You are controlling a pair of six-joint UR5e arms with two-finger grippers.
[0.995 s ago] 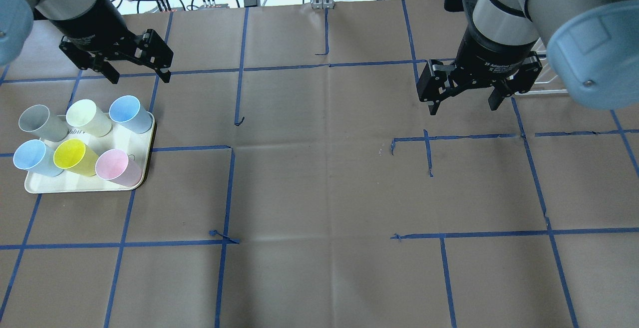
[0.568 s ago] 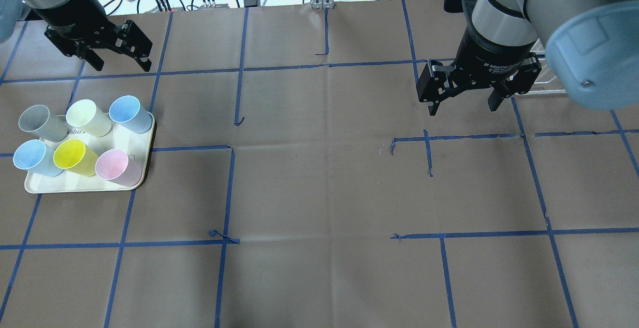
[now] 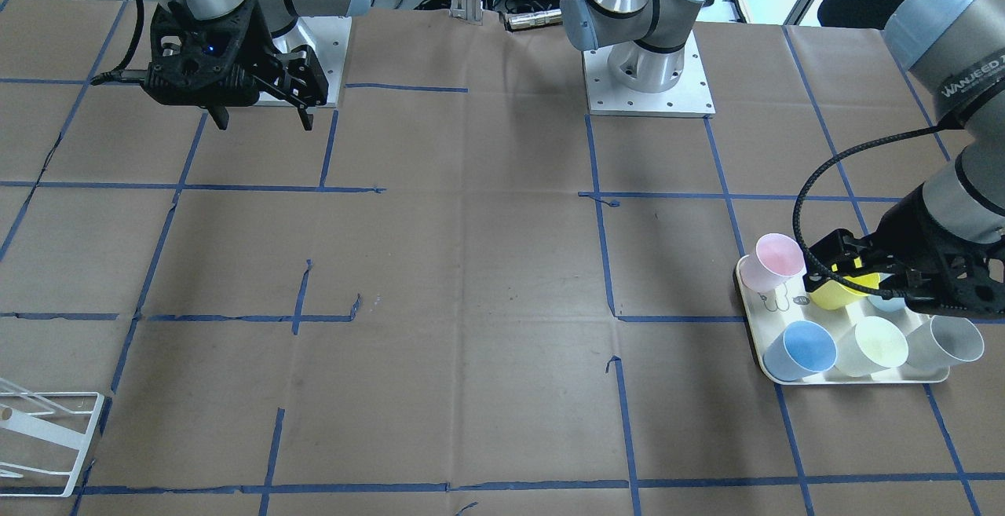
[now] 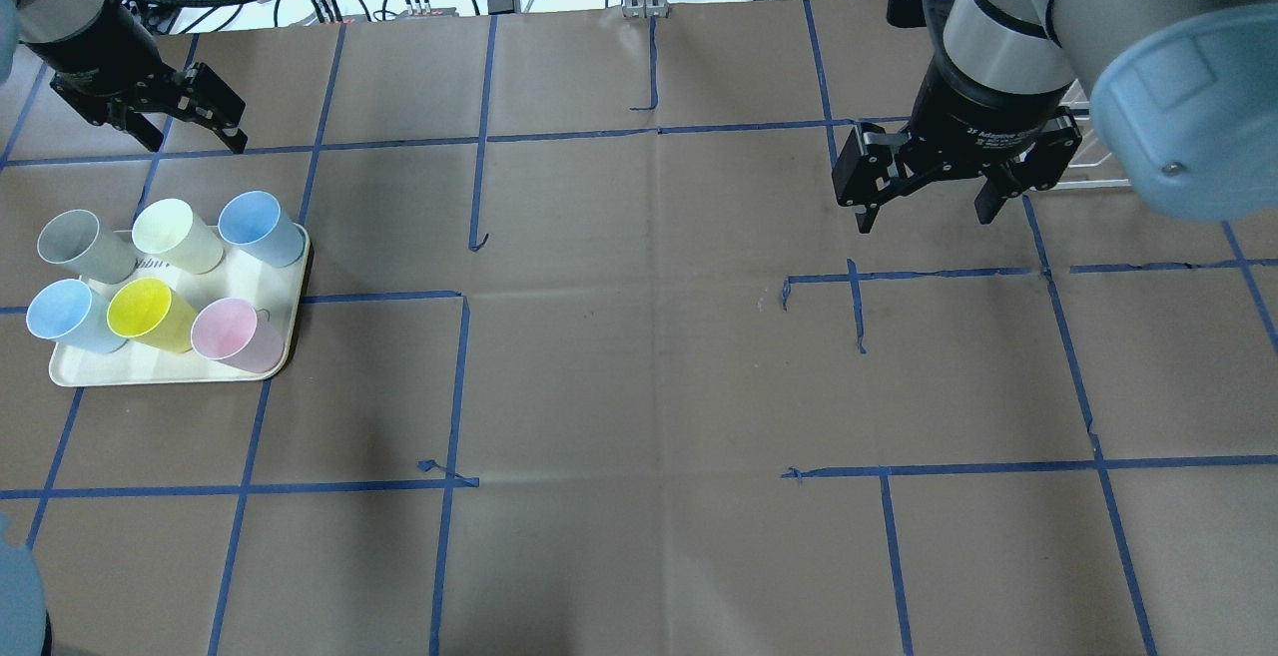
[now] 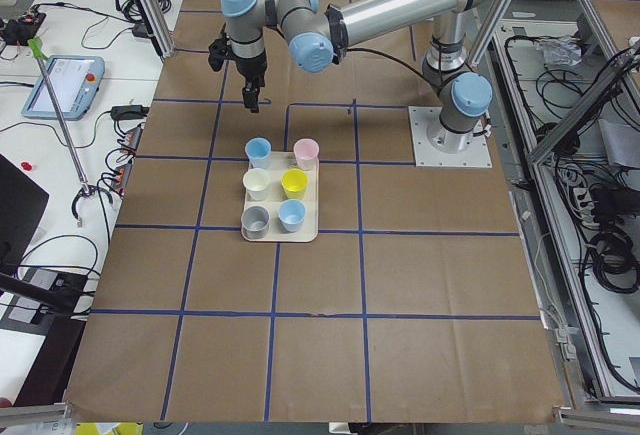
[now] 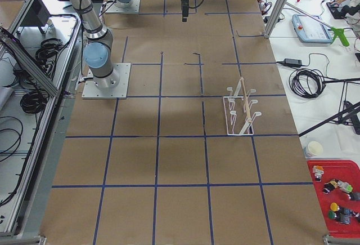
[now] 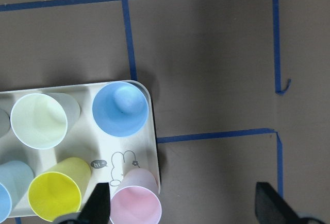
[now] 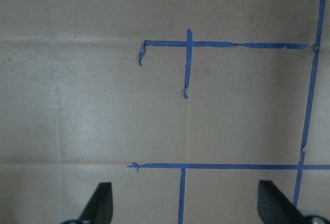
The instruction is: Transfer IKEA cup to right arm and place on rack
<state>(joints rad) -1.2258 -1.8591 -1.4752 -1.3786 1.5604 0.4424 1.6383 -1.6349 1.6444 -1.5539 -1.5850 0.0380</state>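
Cream tray (image 4: 170, 371) at mid-left holds six pastel cups (image 4: 150, 312), and there's a tiny "hi" printed on it. The left gripper (image 4: 197, 144) and right gripper (image 4: 924, 222) are both spread wide, holding nothing. The label on the right one maybe reads "2F Adaptive". The rack (image 3: 43, 437) sits lower left in the front view.

We look down on the desk (image 4: 639, 386) from behind the robot in the overhead view, and steeply down from across it, facing the robot, in the front view; both take in the cream tray (image 4: 285, 277). Distant cameras at the desk's two ends look along it, the left one sharing that tray, the right one the white rack (image 6: 239, 112) that the front view catches at its lower left. Our wrist cameras point straight down from close above, the left over the tray's corner, the right over the desk.
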